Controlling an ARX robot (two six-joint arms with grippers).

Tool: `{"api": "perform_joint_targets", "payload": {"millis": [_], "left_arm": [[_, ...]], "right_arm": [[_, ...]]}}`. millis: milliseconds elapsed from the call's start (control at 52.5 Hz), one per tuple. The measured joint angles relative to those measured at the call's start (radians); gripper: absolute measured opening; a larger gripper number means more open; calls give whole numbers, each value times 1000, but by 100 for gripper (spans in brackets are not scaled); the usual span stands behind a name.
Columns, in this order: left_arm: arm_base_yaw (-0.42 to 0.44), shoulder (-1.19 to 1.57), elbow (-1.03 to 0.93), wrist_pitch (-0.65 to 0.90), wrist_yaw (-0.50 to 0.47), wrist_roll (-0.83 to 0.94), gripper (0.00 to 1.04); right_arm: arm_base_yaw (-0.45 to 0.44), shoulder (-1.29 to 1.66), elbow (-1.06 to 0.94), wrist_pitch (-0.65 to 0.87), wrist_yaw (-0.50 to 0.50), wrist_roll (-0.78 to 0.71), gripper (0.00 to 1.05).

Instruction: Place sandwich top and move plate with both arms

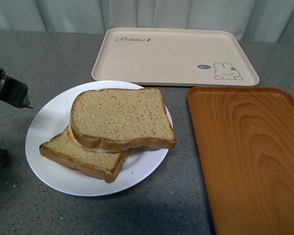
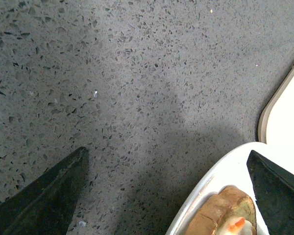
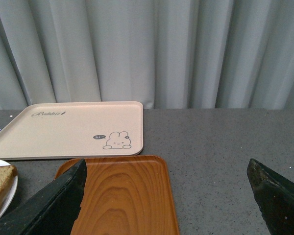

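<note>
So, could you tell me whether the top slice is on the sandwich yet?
On. The top slice rests over the lower slice on the plate, turned askew.

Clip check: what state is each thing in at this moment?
plate: on the table, not gripped.
lower slice: on the plate, mostly covered.
sandwich top: resting skewed on the lower slice, no gripper on it.
beige tray: empty.
wood tray: nothing on the part in view.
left gripper: open, at the plate's rim.
right gripper: open, empty.
</note>
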Motion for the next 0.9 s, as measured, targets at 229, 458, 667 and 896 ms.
{"api": "perform_joint_targets", "payload": {"millis": [229, 458, 667, 896], "left_arm": [[-20, -20, -15, 2, 24, -48, 98], [-26, -26, -28, 6, 24, -66, 98], [-35, -36, -43, 14, 32, -92, 98], [-56, -36, -52, 21, 44, -127, 96]], "right_arm": [[0, 0, 0, 0, 0, 0, 96], [0, 0, 0, 0, 0, 0, 96], [0, 0, 0, 0, 0, 0, 96], [0, 0, 0, 0, 0, 0, 96]]}}
